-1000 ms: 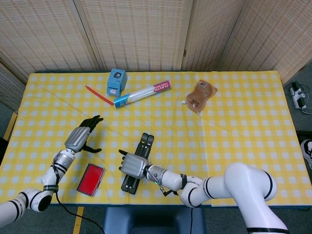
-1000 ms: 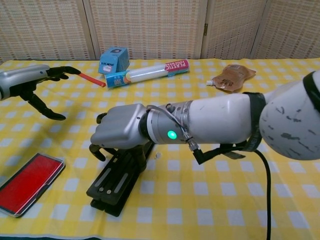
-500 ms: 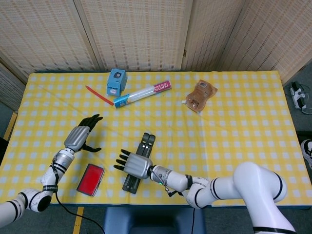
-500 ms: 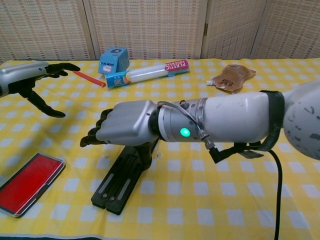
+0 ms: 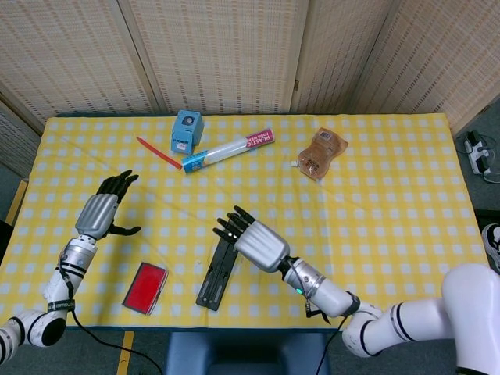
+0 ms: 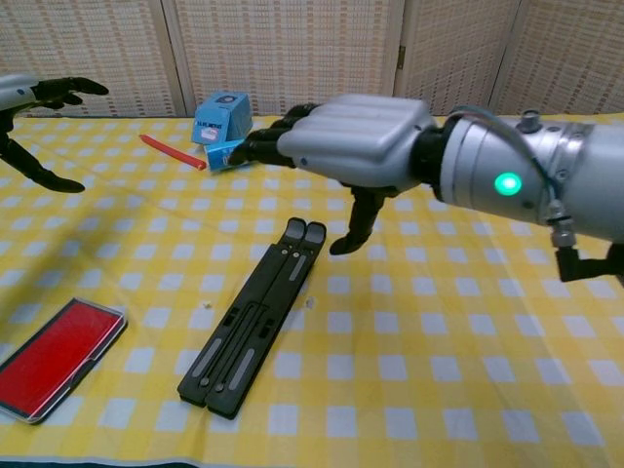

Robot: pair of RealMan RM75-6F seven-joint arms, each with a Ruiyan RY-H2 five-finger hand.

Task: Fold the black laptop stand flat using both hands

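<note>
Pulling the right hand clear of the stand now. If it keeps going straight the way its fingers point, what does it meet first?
The right hand points up-left across the table, raised off the laptop stand. That line runs over bare tablecloth toward the red pen and plastic wrap box; at its current height, probably nothing soon, though depth is unclear.

laptop stand point(image 6: 255, 314): matt black metal
tablecloth point(image 5: 391, 195): smooth checked cloth
hand shells point(image 6: 356, 141): brushed silver metal
red case point(image 6: 54, 357): glossy
</note>
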